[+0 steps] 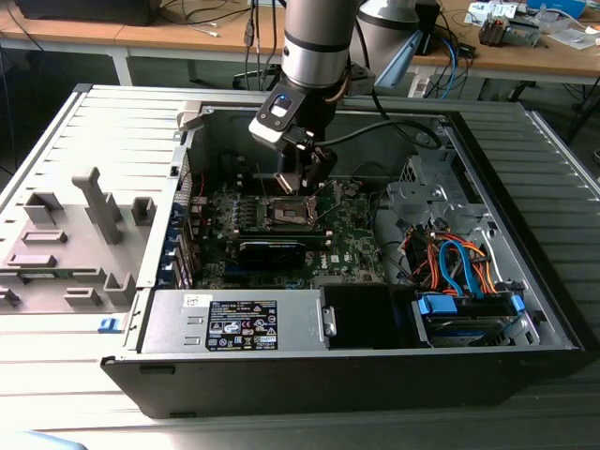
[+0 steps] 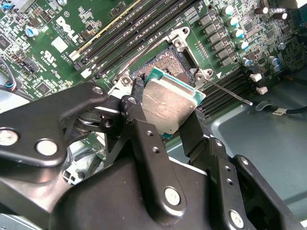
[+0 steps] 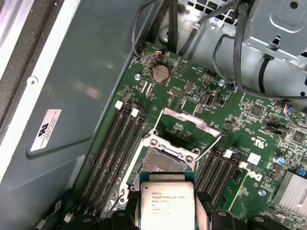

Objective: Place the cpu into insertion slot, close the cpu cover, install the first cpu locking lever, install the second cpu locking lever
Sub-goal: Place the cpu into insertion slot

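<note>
Grey ribbed surface (image 1: pixel 562 178), open computer case (image 1: pixel 281 375), white label (image 3: pixel 45 129) on its wall. We note the end effector (image 2: pixel 165 114) clamped on the cpu (image 2: pixel 170 101) edges, close over the bare insertion slot (image 2: pixel 168 62).

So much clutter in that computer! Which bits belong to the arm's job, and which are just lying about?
Job: cpu, clamped in the jaws; insertion slot, empty; cpu cover, raised; locking levers, unlatched.
Lying about: memory slots; coin battery; orange and blue cables; power supply; grey fixture beside the case.

Wooden desks (image 1: pixel 141 37) strewn with cables (image 1: pixel 208 21) stand behind a grey ribbed worktable (image 1: pixel 47 380).
</note>
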Controlling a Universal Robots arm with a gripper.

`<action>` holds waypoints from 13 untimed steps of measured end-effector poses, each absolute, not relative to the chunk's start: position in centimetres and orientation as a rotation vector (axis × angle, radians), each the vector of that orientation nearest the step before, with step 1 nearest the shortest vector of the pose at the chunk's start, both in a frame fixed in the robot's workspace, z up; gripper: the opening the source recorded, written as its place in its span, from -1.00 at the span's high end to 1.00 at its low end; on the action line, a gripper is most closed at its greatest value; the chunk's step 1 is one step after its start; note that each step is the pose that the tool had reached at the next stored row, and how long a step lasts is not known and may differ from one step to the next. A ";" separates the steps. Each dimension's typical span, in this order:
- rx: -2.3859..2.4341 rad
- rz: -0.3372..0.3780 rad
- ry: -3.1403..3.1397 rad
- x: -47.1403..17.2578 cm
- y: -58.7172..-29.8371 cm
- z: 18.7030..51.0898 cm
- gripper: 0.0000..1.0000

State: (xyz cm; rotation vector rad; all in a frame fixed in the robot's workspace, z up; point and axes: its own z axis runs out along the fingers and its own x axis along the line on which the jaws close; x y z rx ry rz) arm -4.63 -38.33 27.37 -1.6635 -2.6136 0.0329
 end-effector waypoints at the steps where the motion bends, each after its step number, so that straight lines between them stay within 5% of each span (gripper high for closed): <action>1: -1.664 0.033 -2.613 -4.6 -38.3 27.4 -0.09; 13: -1.708 0.032 -2.584 -4.6 -38.3 27.3 -0.09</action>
